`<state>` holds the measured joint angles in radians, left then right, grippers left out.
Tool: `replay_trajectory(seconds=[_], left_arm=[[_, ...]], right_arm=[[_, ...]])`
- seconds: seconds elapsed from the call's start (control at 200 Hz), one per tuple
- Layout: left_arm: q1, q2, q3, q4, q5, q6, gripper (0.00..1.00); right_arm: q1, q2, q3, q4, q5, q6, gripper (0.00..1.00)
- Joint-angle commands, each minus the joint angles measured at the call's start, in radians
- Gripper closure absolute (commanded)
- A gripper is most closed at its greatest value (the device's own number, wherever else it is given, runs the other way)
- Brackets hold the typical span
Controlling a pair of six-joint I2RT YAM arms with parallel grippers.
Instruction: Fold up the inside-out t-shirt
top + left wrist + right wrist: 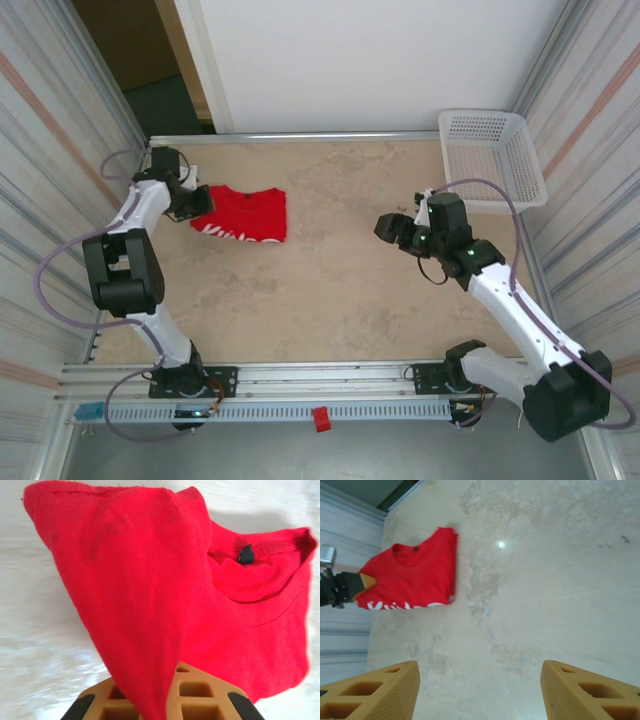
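Note:
The inside-out t-shirt (248, 213) lies folded into a small red rectangle at the far left of the table, with white print along its near edge. My left gripper (192, 201) is at its left edge, shut on a pinch of red cloth. In the left wrist view that cloth rises in a taut cone from the t-shirt (150, 580) into the left gripper (160, 711); the collar with a dark tag (246, 554) lies to the right. My right gripper (391, 228) hovers open over bare table, well right of the shirt. Nothing sits between the right gripper (480, 695) fingers; the t-shirt (415, 575) is far off.
A white lattice basket (495, 158) stands at the far right corner. The beige table (340, 290) stretches between the shirt and the right arm. Metal rails run along the near edge (330, 378), and walls close in both sides.

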<state>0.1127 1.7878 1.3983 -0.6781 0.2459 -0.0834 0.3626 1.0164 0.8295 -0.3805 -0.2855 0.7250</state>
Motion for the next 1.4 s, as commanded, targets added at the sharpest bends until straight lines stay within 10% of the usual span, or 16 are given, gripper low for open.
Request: replay_trajectory(seconds=[0.0,0.471,0.761,0.912,1.182,1.393], left_arm=[[0.008,0.039,0.08,-0.123,-0.169,0.135,0.98],[0.101,0.28,0.392,-0.15,-0.332,0.202,0.93],[0.099,0.255,0.442,-0.203,-0.362,0.184,0.25],[0.1,0.095,0.43,-0.213,-0.453,0.094,0.02],[-0.154,-0.409,0.058,0.026,-0.364,0.055,0.01],[-0.373,-0.828,-0.528,0.521,-0.408,0.006,0.01]], right_arm=[[-0.025,-0.065,-0.024,-0.141,0.012,-0.042,0.34],[-0.073,-0.147,0.011,-0.328,0.003,-0.108,0.32],[-0.081,-0.146,0.013,-0.299,0.029,-0.093,0.16],[-0.112,-0.117,0.061,-0.29,0.099,-0.115,0.01],[-0.158,-0.045,0.104,-0.208,0.467,-0.158,0.01],[-0.162,-0.033,-0.144,0.252,0.723,-0.337,0.01]])
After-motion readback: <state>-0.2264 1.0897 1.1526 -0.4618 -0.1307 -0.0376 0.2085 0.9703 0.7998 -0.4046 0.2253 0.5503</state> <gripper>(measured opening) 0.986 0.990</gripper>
